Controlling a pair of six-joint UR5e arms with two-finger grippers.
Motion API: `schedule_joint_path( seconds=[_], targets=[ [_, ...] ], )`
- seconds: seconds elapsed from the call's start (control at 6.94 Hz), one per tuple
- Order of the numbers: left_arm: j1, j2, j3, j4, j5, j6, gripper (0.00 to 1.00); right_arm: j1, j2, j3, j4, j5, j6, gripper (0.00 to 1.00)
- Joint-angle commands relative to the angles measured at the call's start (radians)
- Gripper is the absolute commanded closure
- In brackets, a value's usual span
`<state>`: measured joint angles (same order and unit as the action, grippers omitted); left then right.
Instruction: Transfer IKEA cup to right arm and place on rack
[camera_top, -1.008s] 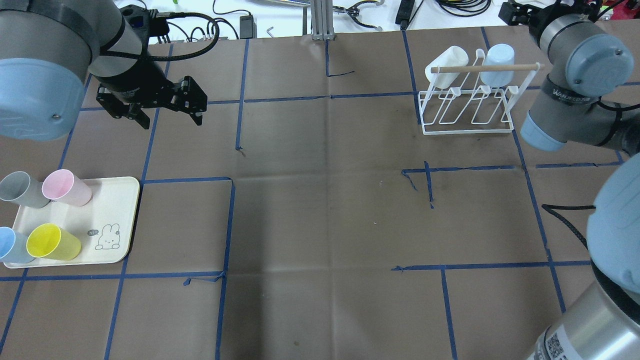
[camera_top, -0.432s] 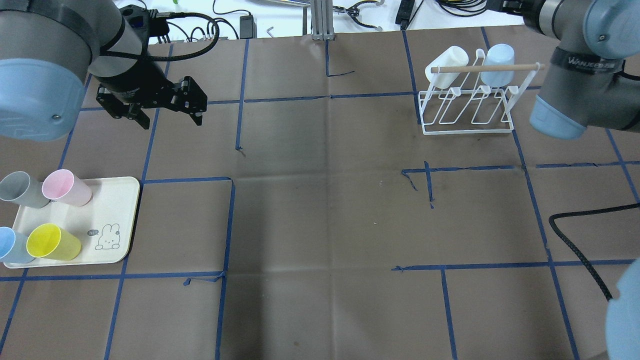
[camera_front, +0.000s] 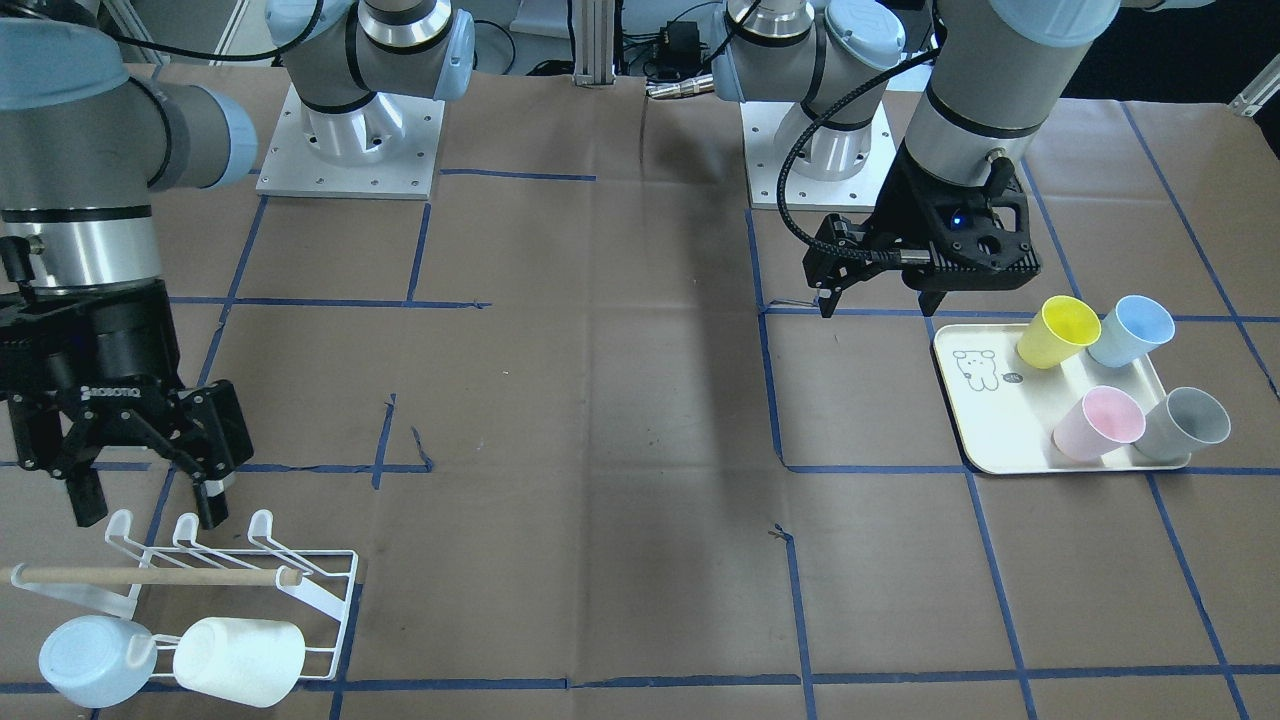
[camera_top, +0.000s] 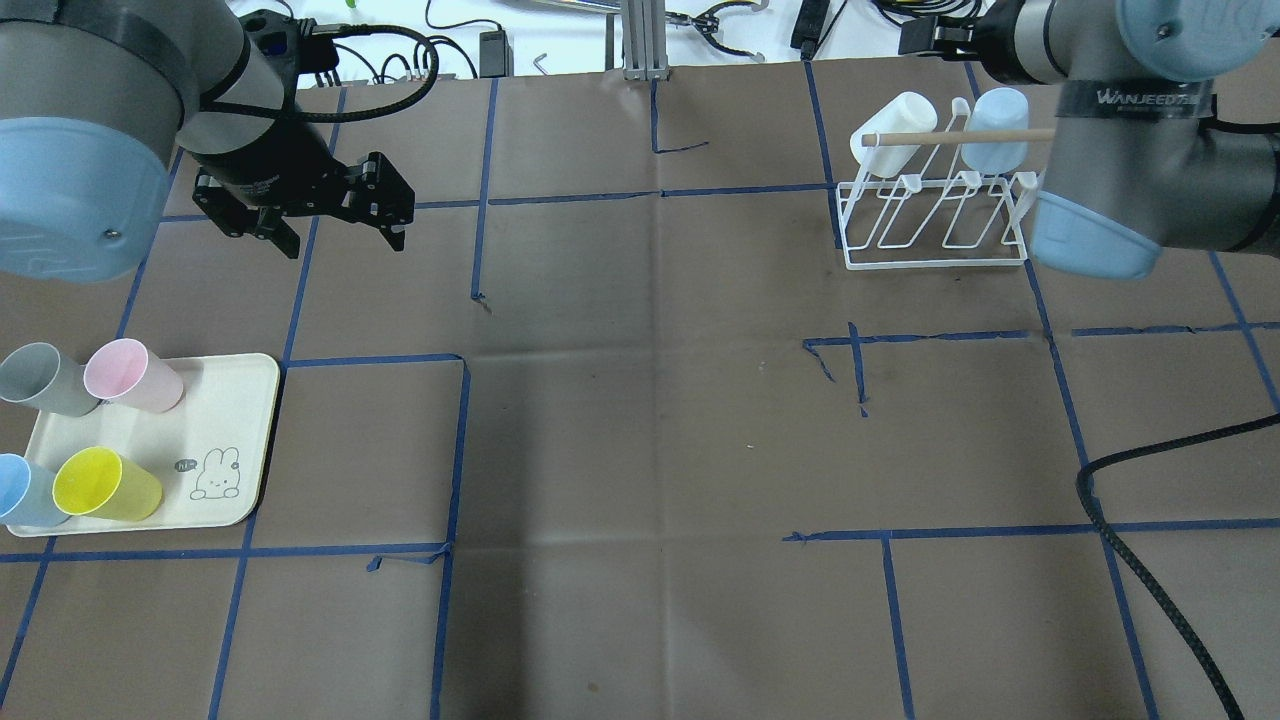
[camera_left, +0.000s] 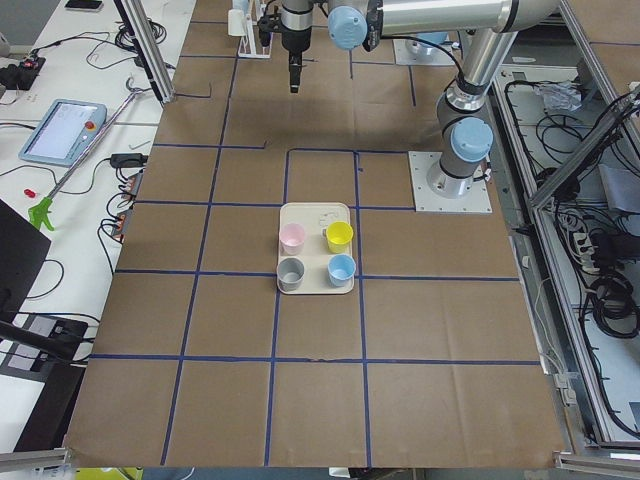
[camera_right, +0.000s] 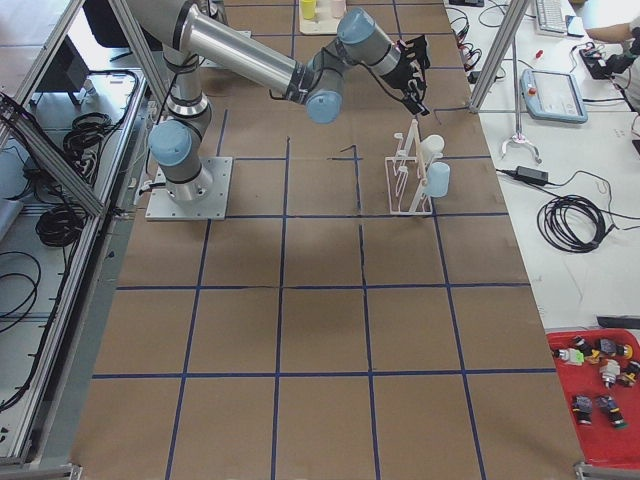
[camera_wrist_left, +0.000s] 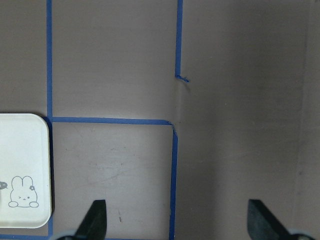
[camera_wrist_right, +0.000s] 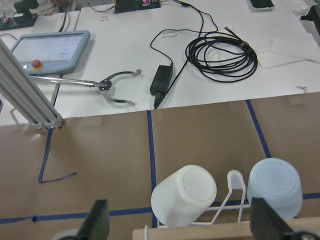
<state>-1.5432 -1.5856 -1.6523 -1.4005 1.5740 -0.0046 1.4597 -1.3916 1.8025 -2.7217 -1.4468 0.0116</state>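
Observation:
Four cups stand on a cream tray (camera_top: 225, 420): grey (camera_top: 40, 378), pink (camera_top: 130, 375), blue (camera_top: 20, 490) and yellow (camera_top: 105, 485). My left gripper (camera_top: 343, 243) is open and empty, hovering above the table beyond the tray; it also shows in the front view (camera_front: 878, 303). The white wire rack (camera_top: 935, 215) holds a white cup (camera_top: 895, 125) and a light blue cup (camera_top: 998, 120) on its far prongs. My right gripper (camera_front: 148, 515) is open and empty, high above the rack. Its wrist view looks down on both racked cups (camera_wrist_right: 184, 195).
The brown table has blue tape lines. Beyond its far edge lie cables, a power brick (camera_wrist_right: 161, 80) and a teach pendant (camera_wrist_right: 50, 50). A black cable (camera_top: 1150, 580) trails over the table's right part. The right arm's elbow (camera_top: 1095, 235) overhangs the rack's right end.
The right arm has swung left and nearer, so its elbow now covers the rack's right end and its cable has shifted. The left gripper has barely moved.

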Motion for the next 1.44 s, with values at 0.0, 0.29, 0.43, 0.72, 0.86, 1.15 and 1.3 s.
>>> schedule_joint_path(
  seconds=[0.0,0.29,0.43,0.72,0.86,1.15,1.3],
  targets=[
    [0.0,-0.001,0.0,0.0,0.0,-0.002,0.01,0.111,-0.076,-0.002,0.255,-0.076,0.001,0.0],
    [0.0,-0.001,0.0,0.0,0.0,0.0,0.01,0.149,-0.195,-0.005,0.54,-0.08,0.011,0.0],
    [0.0,-0.001,0.0,0.0,0.0,-0.002,0.01,0.149,-0.243,-0.003,0.653,-0.072,0.036,0.0],
    [0.0,-0.002,-0.001,0.0,0.0,-0.002,0.01,0.151,-0.305,0.0,0.769,-0.073,0.044,0.0],
    [0.0,-0.001,-0.001,0.0,0.0,-0.002,0.01,0.151,-0.314,0.0,0.827,-0.069,0.044,0.0],
    [0.0,-0.001,-0.001,0.0,0.0,-0.003,0.01,0.151,-0.319,-0.011,0.895,-0.078,0.044,0.0],
    [0.0,-0.001,-0.001,0.0,0.0,-0.003,0.01,0.151,-0.308,-0.058,0.917,-0.081,0.044,0.0]
  ],
)
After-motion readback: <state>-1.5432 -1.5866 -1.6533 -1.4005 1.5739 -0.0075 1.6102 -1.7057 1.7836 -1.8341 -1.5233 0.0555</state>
